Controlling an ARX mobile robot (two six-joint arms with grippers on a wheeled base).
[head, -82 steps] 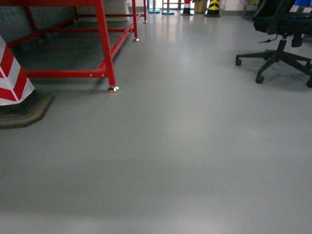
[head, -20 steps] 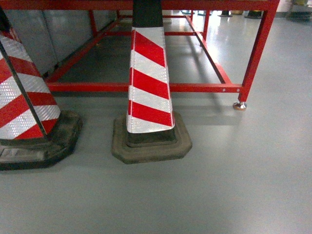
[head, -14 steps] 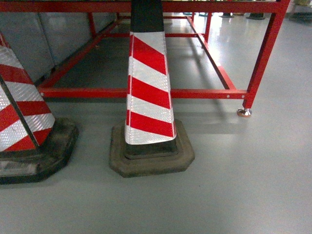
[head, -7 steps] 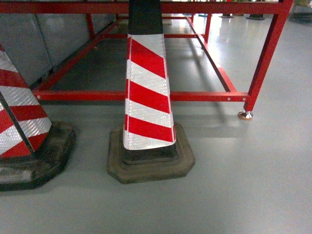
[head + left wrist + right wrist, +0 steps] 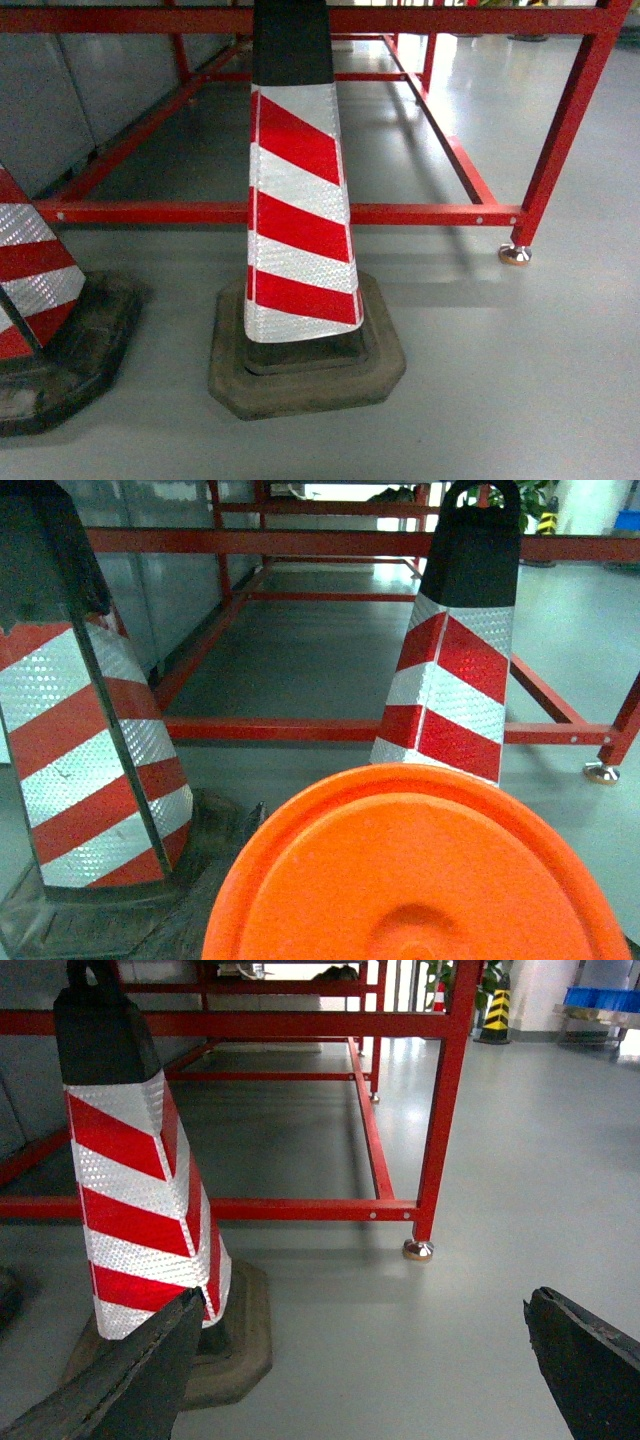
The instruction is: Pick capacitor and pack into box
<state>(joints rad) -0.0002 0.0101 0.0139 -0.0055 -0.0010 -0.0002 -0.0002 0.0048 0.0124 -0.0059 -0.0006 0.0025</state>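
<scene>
No box shows in any view, so by my judgement only the picking is done. The head view's centre holds a striped cone (image 5: 298,215) before a red frame (image 5: 420,214). The right claw (image 5: 365,1380) stands apart, empty. The left claw holds an orange disc (image 5: 420,875) (it fills the lower frame).
</scene>
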